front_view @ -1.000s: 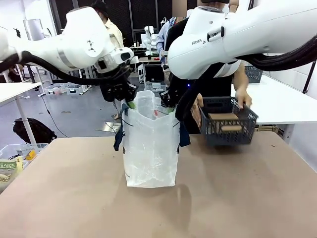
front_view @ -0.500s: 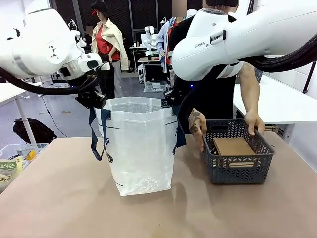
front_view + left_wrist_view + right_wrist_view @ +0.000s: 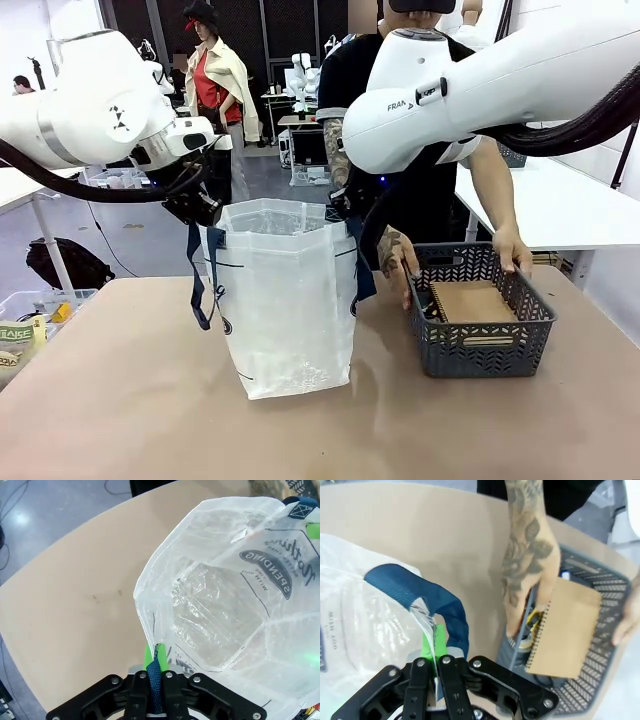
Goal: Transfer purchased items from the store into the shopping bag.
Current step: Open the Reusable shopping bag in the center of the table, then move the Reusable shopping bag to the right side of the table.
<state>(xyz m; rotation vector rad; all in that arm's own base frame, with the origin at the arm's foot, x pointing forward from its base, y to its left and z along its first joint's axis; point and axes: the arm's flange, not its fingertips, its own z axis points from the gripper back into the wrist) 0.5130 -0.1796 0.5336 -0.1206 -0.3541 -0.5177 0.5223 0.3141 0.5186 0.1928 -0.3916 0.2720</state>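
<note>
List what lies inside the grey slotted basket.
A brown spiral notebook lies on top in the basket. In the right wrist view something yellow peeks out beside it. The notebook and the person's hand cover whatever else is underneath.

Overall light: bright and even, from overhead indoor lamps.
Shadows: soft and faint. A pale one lies on the tan tabletop (image 3: 120, 400) at the foot of the tall translucent white plastic bag (image 3: 290, 300), and a thin one under the dark grey slotted plastic basket (image 3: 480, 345).
Glare: my white right arm (image 3: 480, 80) nearly washes out, and a lamp reflection shines on the grey floor (image 3: 20, 517).
Bag sheen: light passes through it and the creases glint.
Sharpness: my left wrist view is crisp, with the bag's print readable. My right wrist view is soft, with the person's tattooed hand (image 3: 527, 580) and the brown spiral notebook (image 3: 565, 625) smeared.
Close range: my right gripper (image 3: 434, 652) looks slightly fuzzy.
Distortion: the wide lens bows the table edge in my left wrist view.
</note>
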